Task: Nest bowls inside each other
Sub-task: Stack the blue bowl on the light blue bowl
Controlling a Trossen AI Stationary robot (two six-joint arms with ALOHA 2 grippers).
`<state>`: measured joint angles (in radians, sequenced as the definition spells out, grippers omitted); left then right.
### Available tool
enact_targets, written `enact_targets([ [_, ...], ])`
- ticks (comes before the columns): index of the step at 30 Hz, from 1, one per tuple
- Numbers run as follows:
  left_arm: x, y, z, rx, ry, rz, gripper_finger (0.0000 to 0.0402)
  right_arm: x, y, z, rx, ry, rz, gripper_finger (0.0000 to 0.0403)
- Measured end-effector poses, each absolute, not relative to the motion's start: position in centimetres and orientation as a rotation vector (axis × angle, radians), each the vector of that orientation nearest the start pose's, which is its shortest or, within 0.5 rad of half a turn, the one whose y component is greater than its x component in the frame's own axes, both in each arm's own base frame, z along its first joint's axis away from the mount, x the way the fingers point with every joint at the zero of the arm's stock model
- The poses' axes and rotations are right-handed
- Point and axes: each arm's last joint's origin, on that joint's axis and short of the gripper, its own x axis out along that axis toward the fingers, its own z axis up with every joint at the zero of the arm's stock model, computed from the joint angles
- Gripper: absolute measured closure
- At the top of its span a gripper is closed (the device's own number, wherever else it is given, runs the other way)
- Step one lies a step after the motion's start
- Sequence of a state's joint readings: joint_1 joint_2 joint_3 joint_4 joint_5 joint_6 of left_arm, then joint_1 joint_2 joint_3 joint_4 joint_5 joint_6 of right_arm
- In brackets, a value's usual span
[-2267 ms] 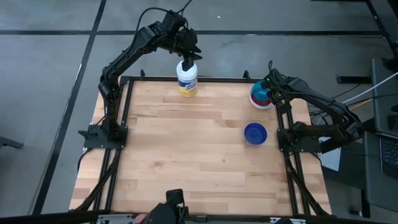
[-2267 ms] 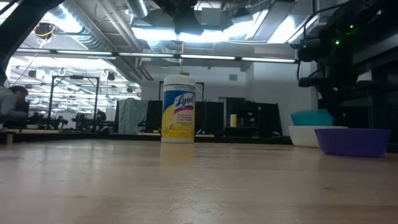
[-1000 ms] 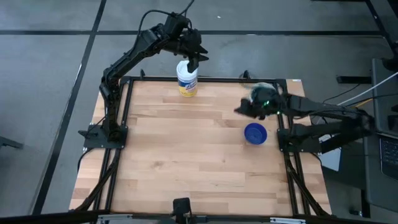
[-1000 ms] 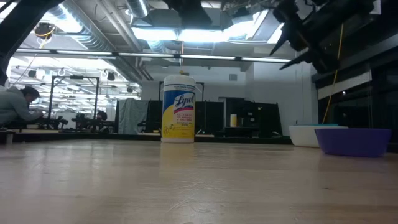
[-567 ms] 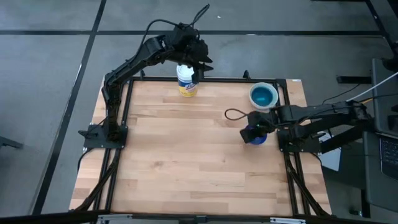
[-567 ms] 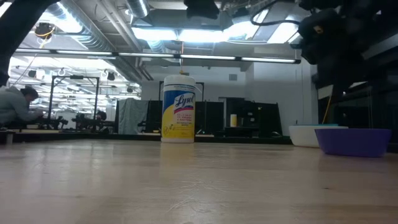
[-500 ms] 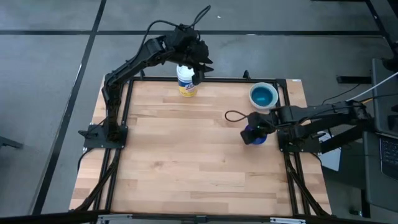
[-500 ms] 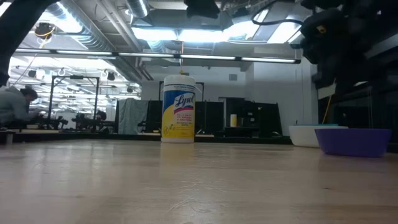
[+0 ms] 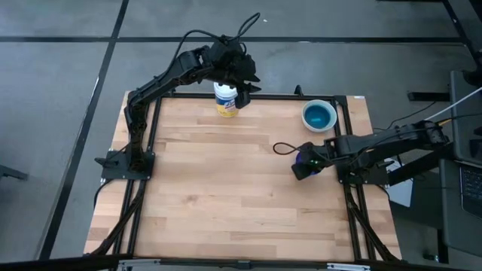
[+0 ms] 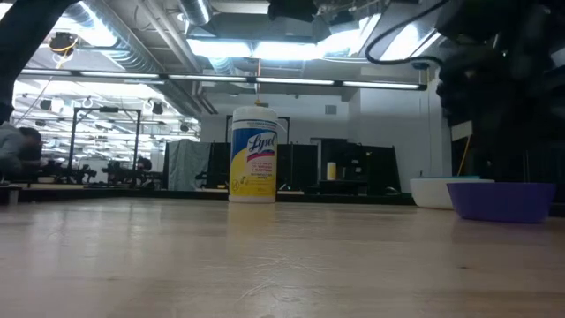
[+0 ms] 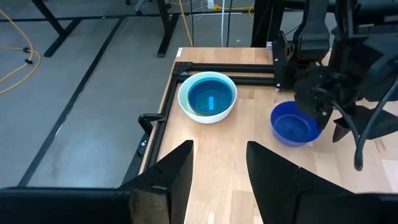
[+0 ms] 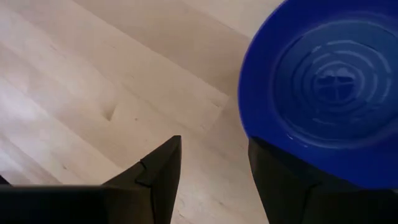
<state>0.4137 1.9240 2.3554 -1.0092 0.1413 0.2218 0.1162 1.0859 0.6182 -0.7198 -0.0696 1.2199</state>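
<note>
A dark blue bowl (image 11: 295,123) stands on its base on the wooden table near the right edge. My right gripper (image 12: 211,180) hangs open just over its rim (image 12: 261,134), pointing down; in the high view it hides most of that bowl. Farther back, the white bowl (image 9: 319,115) stands on the table with the teal bowl (image 11: 211,99) nested inside it. My left gripper (image 11: 217,174) is open and holds nothing. It hovers high above the far edge by the canister, looking toward the bowls. My right gripper comes at the dark blue bowl from above. One finger (image 12: 298,180) covers part of the bowl's rim and the other stands over bare table. Whether that finger touches the rim, I cannot tell.
A white canister with a yellow label (image 9: 226,98) stands upright at the far edge, under my left arm. The black table frame (image 9: 343,139) runs just right of the bowls. The wooden top (image 9: 218,181) lies bare in the middle and near the front.
My right gripper has swung from beside the white bowl toward the near edge, sunk, and tipped to point down over the dark blue bowl. My left gripper has drifted toward the table's right and the near edge. The teal bowl has gone down into the white bowl.
</note>
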Motion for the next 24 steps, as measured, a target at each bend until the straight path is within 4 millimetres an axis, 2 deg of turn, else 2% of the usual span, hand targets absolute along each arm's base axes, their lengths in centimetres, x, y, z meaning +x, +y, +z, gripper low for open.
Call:
enact_targets([
  [13,35.8,15.3,45.5,0.061,0.584,0.200,0.0256,18.0,2.2,16.3,1.052,1.127,-0.614,0.0214],
  [16,35.8,15.3,45.5,0.062,0.584,0.200,0.0256,18.3,2.3,16.0,1.050,1.135,-0.620,0.0227],
  [20,35.8,15.3,45.5,0.062,0.587,0.199,0.0256,18.8,2.3,15.6,1.054,1.125,-0.611,0.0279],
  [23,35.8,15.3,45.5,0.067,0.588,0.197,0.0256,19.3,2.3,15.6,1.061,1.094,-0.603,0.0366],
  [24,35.8,15.3,45.5,0.071,0.588,0.197,0.0256,19.5,2.3,15.8,1.072,1.057,-0.607,0.0381],
])
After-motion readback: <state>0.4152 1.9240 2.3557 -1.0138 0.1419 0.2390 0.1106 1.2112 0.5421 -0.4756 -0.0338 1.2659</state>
